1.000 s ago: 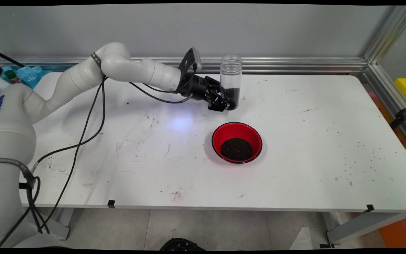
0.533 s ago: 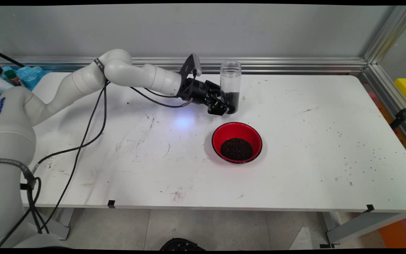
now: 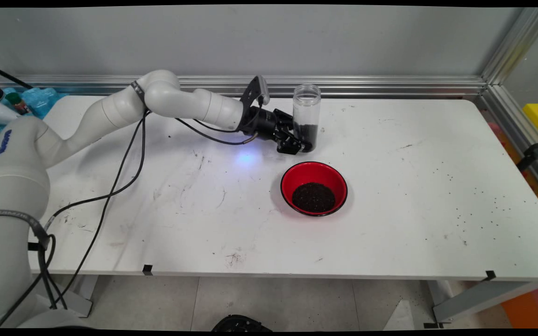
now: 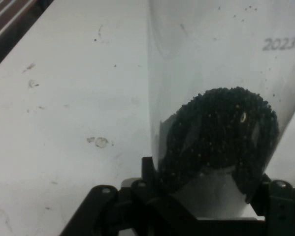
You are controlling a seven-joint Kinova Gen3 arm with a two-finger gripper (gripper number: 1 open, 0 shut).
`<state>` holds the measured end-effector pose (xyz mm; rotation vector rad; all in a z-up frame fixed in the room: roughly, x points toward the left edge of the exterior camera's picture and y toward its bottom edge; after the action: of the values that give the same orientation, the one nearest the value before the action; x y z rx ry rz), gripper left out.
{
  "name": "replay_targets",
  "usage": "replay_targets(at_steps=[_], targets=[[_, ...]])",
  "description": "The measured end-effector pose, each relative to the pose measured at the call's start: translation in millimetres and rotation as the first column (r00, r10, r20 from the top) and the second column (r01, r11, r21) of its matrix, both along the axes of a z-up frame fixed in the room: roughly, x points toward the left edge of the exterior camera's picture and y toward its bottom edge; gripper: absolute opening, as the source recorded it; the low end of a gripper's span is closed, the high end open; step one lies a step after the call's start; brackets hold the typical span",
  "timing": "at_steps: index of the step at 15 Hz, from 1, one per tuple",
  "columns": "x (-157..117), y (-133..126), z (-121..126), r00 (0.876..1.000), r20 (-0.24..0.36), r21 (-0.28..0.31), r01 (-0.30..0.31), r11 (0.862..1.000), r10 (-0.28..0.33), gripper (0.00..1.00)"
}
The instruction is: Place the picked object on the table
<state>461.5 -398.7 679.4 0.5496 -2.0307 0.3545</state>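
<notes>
- The black gripper [image 3: 302, 142] is clamped on the lower part of a clear plastic jar [image 3: 306, 112], its fingers pressed against the jar's sides; the hand view shows the jar [image 4: 221, 98] filling the space between them.
- The jar stands upright, open at the top, with its base at or just above the white table [image 3: 414, 196]; I cannot tell whether it touches.
- A layer of dark granules [image 3: 306, 130] fills the jar's bottom part; the rest of it is see-through and empty. In the hand view the granules [image 4: 221, 132] sit heaped low inside the wall.
- A red bowl [image 3: 314, 188] sits on the table just in front of the jar, toward the near edge and apart from it, holding a mound of the same dark granules.
- The white arm [image 3: 180, 100] reaches the jar from the left, lying low over the table, with black cables [image 3: 119, 177] hanging from it.
- Loose dark specks [image 3: 479, 205] lie scattered well to the right of the bowl.
</notes>
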Motion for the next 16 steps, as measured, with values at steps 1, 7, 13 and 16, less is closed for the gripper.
replay_targets(at_steps=[1, 7, 13, 16], targets=[[-0.1, -0.7, -1.9, 1.000, 0.002, 0.000, 0.000, 1.000, 0.000, 0.00], [-0.3, -2.2, -10.1, 1.000, 0.009, 0.005, 0.000, 1.000, 0.000, 0.00], [0.2, -3.0, -16.0, 1.000, 0.015, 0.011, -0.002, 1.000, 0.002, 0.00], [0.3, -3.2, -17.6, 1.000, 0.017, 0.013, -0.002, 1.000, 0.001, 0.00]])
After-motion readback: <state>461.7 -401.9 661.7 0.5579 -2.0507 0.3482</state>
